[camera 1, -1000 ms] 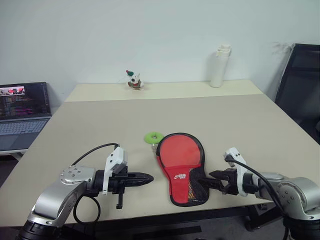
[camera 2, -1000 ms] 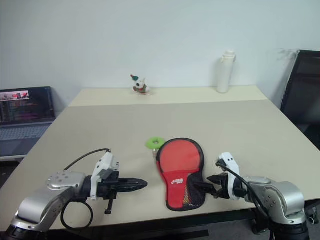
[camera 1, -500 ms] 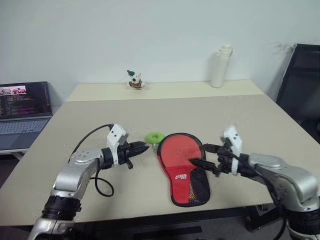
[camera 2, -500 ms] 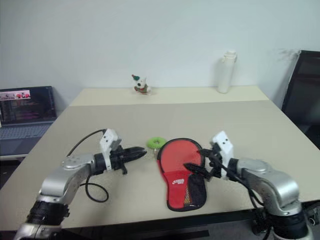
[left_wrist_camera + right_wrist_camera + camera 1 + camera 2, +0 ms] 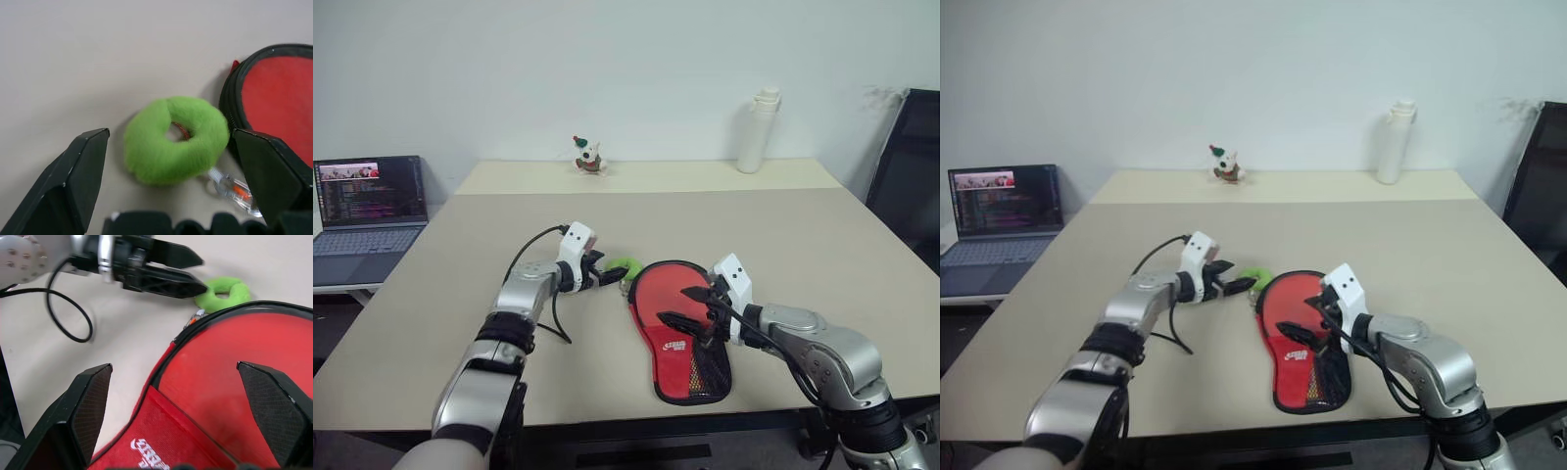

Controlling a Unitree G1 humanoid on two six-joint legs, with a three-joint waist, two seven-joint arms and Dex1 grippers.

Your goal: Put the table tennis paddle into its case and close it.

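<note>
Paddle (image 5: 672, 299) on beige table (image 5: 783, 235)

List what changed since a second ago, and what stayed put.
The left gripper reached forward to the green ring pull and opened its jaws around it. The right gripper, jaws open, rose from the case's handle end to over the red paddle. Paddle, case and ring pull stayed put.

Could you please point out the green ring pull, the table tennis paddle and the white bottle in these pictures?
green ring pull (image 5: 176, 139): left wrist view, on the fuzzy ring's lower band.
table tennis paddle (image 5: 671, 299): left eye view, on the red face.
white bottle (image 5: 756, 137): left eye view, on the body's middle.
</note>
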